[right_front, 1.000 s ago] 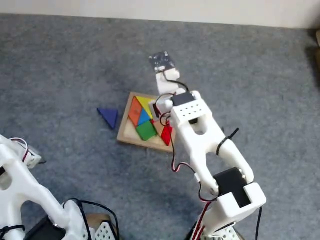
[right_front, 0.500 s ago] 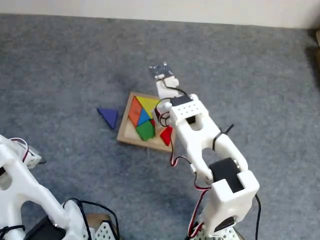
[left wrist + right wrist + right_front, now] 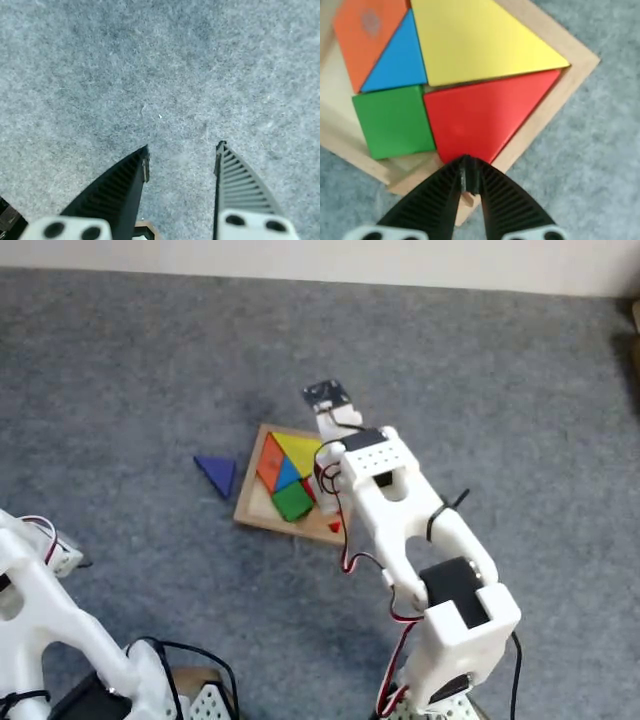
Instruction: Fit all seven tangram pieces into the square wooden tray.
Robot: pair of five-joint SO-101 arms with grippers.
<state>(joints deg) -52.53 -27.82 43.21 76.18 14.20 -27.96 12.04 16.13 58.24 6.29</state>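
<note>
**High view: seven pieces counted, right arm over the tray**

**Count.** There is one square wooden tray (image 3: 270,525) on the grey carpet (image 3: 120,370). Six pieces lie inside it:
- one orange piece (image 3: 268,462) at the far-left side
- one yellow triangle (image 3: 295,450) along the far edge
- one small blue triangle (image 3: 287,475) between the orange and yellow pieces
- one green square (image 3: 292,501) on the near side
- one red triangle (image 3: 333,527), mostly hidden under the arm
- one plain wood-coloured piece by the near side

One dark blue triangle (image 3: 218,474) lies flat on the carpet to the left of the tray, apart from it. That makes seven visible pieces. Two arms are in view.

**Fit.** In the right wrist view the yellow triangle (image 3: 475,40) and red triangle (image 3: 480,115) meet along one long edge. The green square (image 3: 395,120) touches the red triangle and the small blue triangle (image 3: 400,60). Bare wood shows beside the green square.

**Right arm.** The right arm (image 3: 400,510) reaches from the near right up over the right part of the tray. The right gripper (image 3: 468,180) points down at the tray rim (image 3: 540,117), at a corner of the red triangle. Its fingers are pressed together, with nothing visible between them.

**Left arm.** The left arm (image 3: 40,620) sits at the near-left corner, well apart from the tray. The left gripper (image 3: 182,150) hangs over bare carpet (image 3: 150,60) with its fingers spread and nothing between them.

**Markings.** A faint grey mark on the orange piece (image 3: 370,35) is too blurred to read.
</note>
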